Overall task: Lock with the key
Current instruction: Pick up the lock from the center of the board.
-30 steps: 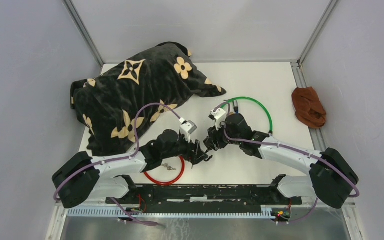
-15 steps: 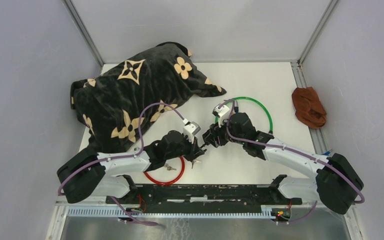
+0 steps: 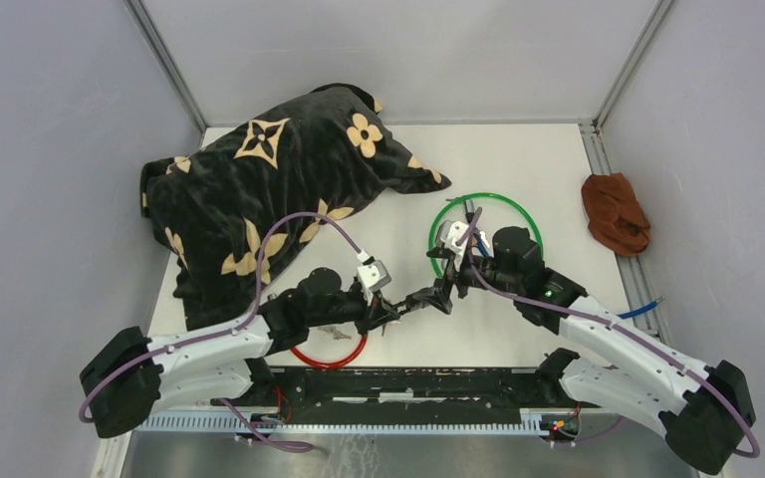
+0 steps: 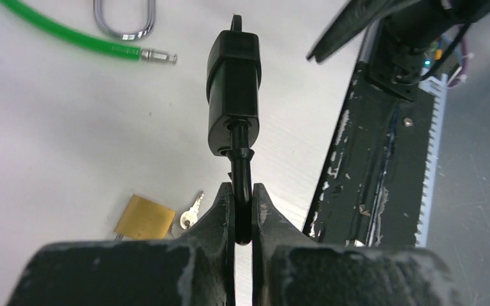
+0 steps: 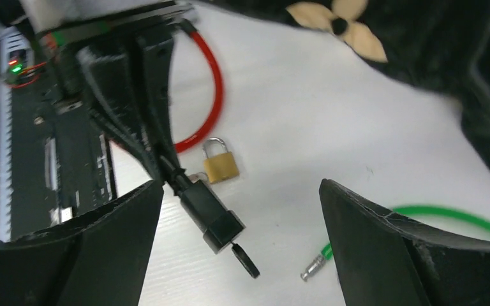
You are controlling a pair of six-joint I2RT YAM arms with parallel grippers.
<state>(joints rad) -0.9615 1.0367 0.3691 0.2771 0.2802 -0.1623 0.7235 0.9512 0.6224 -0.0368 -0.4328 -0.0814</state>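
A black cable-lock body (image 4: 233, 95) hangs just above the table, with a black key (image 4: 237, 22) stuck in its far end. My left gripper (image 4: 242, 197) is shut on the thin black neck at the lock's near end. The right wrist view shows the same lock body (image 5: 207, 213) and key (image 5: 247, 260) below and between my right gripper's fingers. My right gripper (image 5: 240, 185) is wide open and touches neither. From above, the left gripper (image 3: 390, 311) and right gripper (image 3: 436, 297) face each other at mid-table.
A brass padlock (image 4: 144, 217) with a small silver key (image 4: 191, 213) lies by the red cable loop (image 3: 329, 358). A green cable (image 3: 488, 199) with a metal tip (image 4: 158, 57) lies behind. A black flowered blanket (image 3: 259, 189) fills the back left. A brown cloth (image 3: 615, 212) sits at the right edge.
My left gripper has shut on the lock's neck. My right gripper has opened wide, let go of the lock and moved up.
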